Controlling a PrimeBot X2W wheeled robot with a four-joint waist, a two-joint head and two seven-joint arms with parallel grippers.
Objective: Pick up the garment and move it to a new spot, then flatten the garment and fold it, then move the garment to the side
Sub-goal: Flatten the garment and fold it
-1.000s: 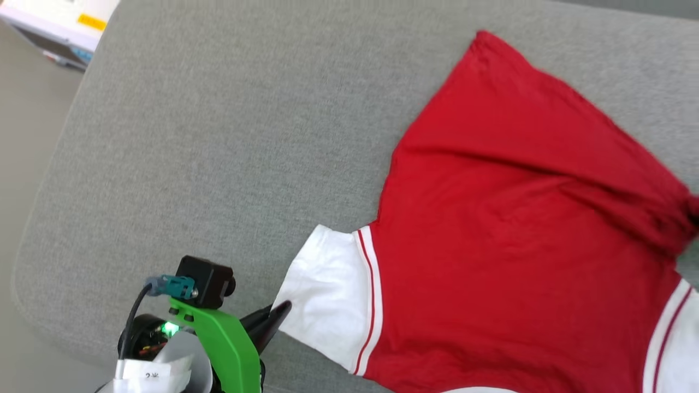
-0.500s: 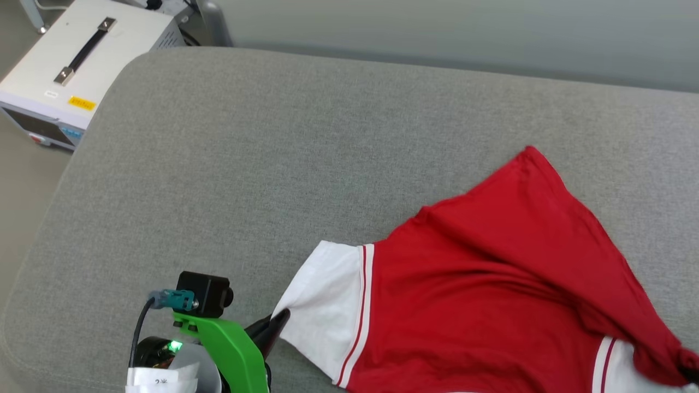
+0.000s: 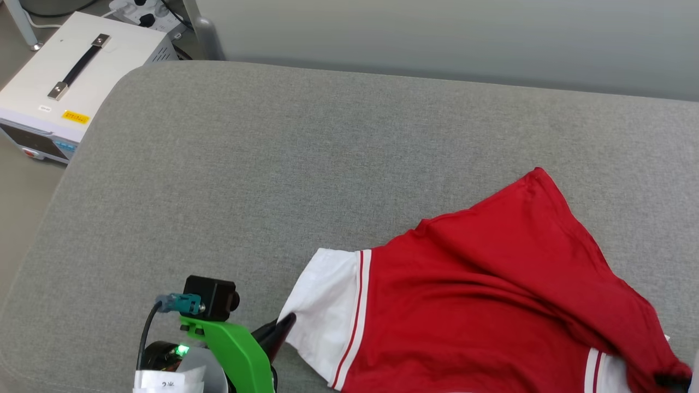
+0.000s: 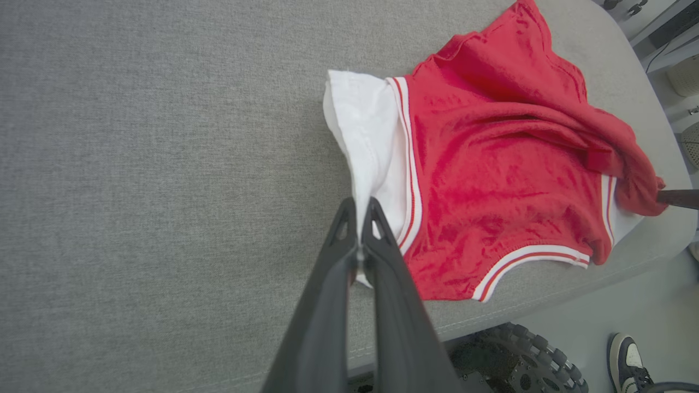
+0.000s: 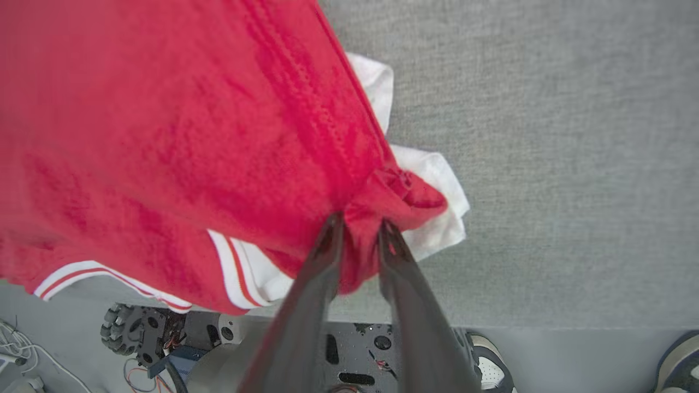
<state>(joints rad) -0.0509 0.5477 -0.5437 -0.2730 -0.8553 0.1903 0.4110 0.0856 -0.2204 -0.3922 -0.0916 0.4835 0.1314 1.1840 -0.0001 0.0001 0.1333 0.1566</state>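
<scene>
Garment, red, white-sleeved, lies rumpled, pinched by left tool and right tool.

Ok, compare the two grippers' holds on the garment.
The left gripper has its jaws pressed together on the white sleeve of the garment; the right gripper has jaws slightly parted around bunched red fabric. The left one's cloth lies thin and flat, the right one's crumpled. Both meet the garment near the cushion's front edge.
</scene>
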